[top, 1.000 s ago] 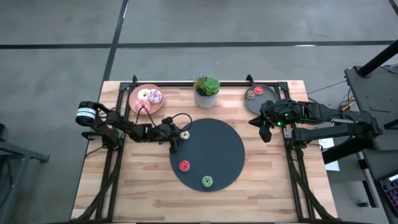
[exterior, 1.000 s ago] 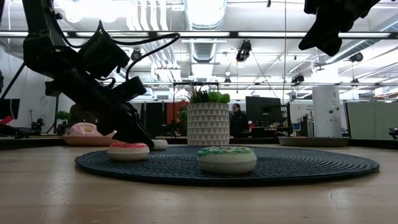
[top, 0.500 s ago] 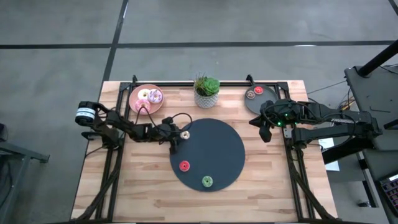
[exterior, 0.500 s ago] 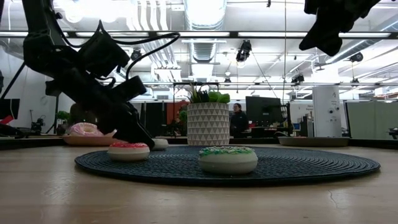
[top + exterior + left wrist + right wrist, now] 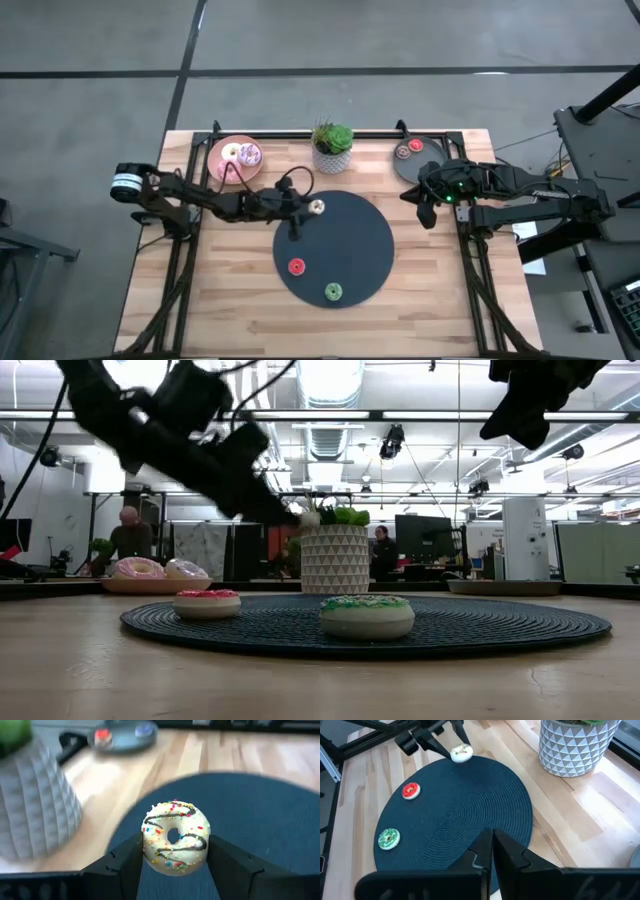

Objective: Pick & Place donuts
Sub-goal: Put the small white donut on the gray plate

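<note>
Lifted off the dark round mat [image 5: 335, 250] since a second ago, the left gripper [image 5: 175, 857] now carries the cream sprinkled donut [image 5: 175, 836] above the mat's edge, fingers clamped on opposite outer rims. The donut appears light, rigid and smooth; grip across its widest part. Right gripper [image 5: 492, 851] waits near the grey plate [image 5: 432, 152], fingers closed together.

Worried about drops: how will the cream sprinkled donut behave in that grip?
The cream sprinkled donut looks rigid, keeping its ring shape between the left gripper fingers. Probably light. Its rounded, glossy sides might slip, and if dropped it may roll.
</note>
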Robot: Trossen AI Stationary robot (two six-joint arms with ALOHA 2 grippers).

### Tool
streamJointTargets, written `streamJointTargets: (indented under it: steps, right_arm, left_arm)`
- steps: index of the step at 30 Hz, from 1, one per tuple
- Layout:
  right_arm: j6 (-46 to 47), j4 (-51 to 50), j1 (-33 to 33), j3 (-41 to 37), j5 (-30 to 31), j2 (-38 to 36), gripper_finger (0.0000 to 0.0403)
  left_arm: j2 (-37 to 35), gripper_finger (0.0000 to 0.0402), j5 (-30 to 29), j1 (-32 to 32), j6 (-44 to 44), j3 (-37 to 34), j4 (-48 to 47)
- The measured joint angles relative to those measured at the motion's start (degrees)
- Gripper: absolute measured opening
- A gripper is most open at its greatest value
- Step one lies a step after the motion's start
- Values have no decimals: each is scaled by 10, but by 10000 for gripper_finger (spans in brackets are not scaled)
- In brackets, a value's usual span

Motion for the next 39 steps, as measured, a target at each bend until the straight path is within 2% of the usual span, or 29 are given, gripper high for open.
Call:
streamJointTargets:
  steps: [11,16,22,28,39]
  right_arm:
    - [-18,5,0,0,0,0,9]
    - [-22,6,-1,0,1,0,9]
    - [-46,25,-1,0,14,0,18]
    - [-94,99,0,0,19,0,73]
    - [-81,221,0,0,19,14,197]
  left_arm:
    - [-17,181,2,0,58,194,-184]
    - [-16,181,2,2,72,231,-198]
    - [-16,181,2,6,65,245,-197]
    - [-16,181,14,6,50,261,-186]
    - [-16,181,60,5,39,304,-182]
